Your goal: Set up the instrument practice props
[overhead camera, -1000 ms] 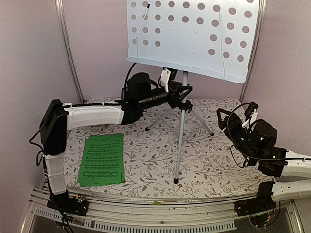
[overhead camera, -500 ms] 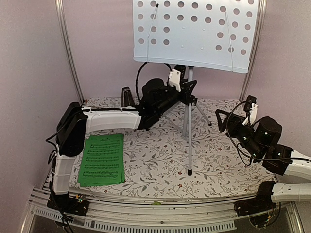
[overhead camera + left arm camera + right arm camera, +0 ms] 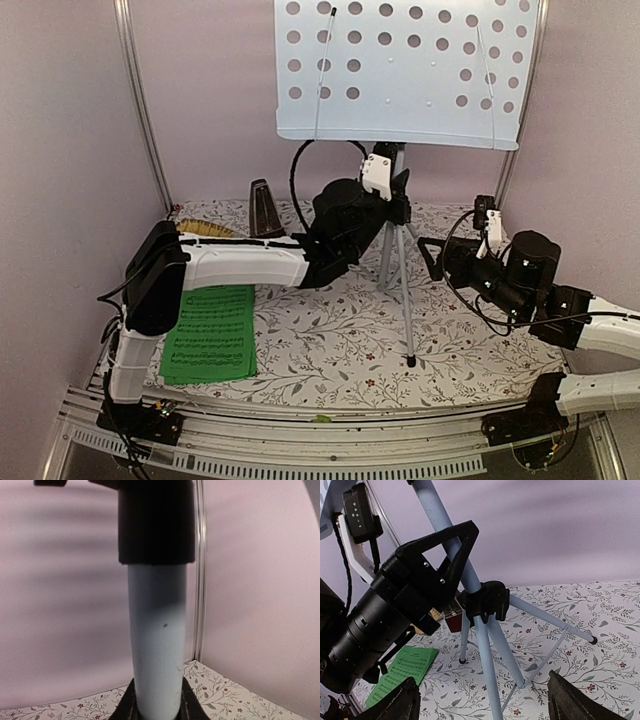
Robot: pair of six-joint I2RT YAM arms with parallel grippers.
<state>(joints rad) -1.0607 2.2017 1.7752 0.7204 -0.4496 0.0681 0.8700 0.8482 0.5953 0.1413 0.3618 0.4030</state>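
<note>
My left gripper (image 3: pixel 396 200) clamps the music stand (image 3: pixel 400 70) by its pole, my right gripper (image 3: pixel 432 256) gapes wide nearby, and the seemingly tilted stand could topple if released.

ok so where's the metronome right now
In the top view the metronome stands upright at the table's back left, behind the left arm, between the straw mat and the music stand.

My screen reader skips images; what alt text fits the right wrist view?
The left hand grips the pale blue music stand by its pole just above the hub where its legs spread over a floral tabletop. A green music booklet lies lower left; the open right hand frames the bottom corners.
</note>
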